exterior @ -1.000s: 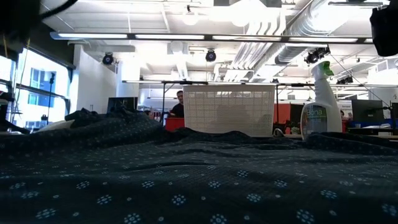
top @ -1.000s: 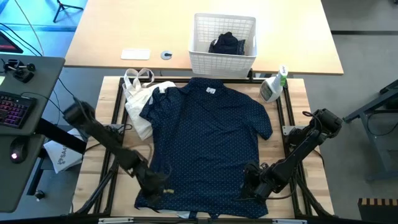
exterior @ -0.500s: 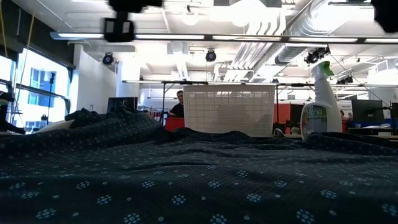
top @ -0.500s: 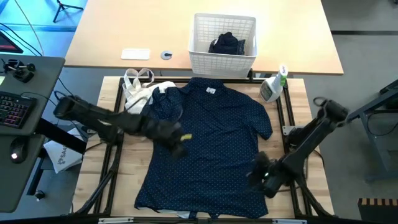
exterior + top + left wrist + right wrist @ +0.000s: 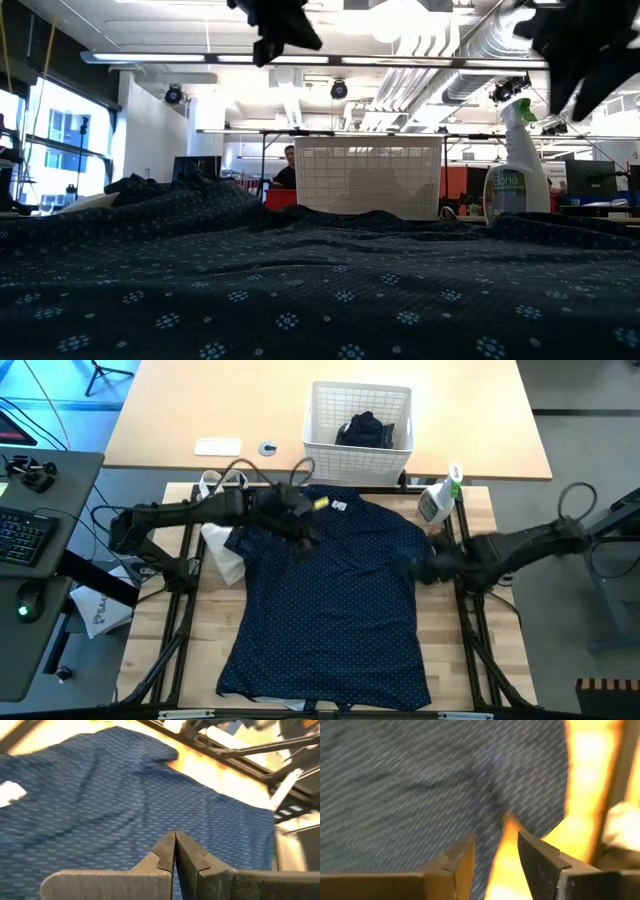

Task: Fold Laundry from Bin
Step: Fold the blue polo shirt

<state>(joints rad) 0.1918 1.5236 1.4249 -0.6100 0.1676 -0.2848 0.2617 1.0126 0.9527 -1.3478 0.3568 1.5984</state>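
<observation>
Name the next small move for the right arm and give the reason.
Probably move the right gripper to the dotted shirt's right shoulder by the collar and close: its fingers are apart, empty, well above the cloth, and the shirt lies flat, unfolded.

From my end the shirt (image 5: pixel 335 595) spread on the table is navy with tiny white dots all over, and the bin (image 5: pixel 358 430) behind it is white lattice plastic with a plain dark navy piece (image 5: pixel 365 430) inside. There's a cream-white cloth bag (image 5: pixel 222 520) by the shirt's sleeve, a white spray bottle (image 5: pixel 438 498) with a green top, and the table (image 5: pixel 150 630) is light wood.
</observation>
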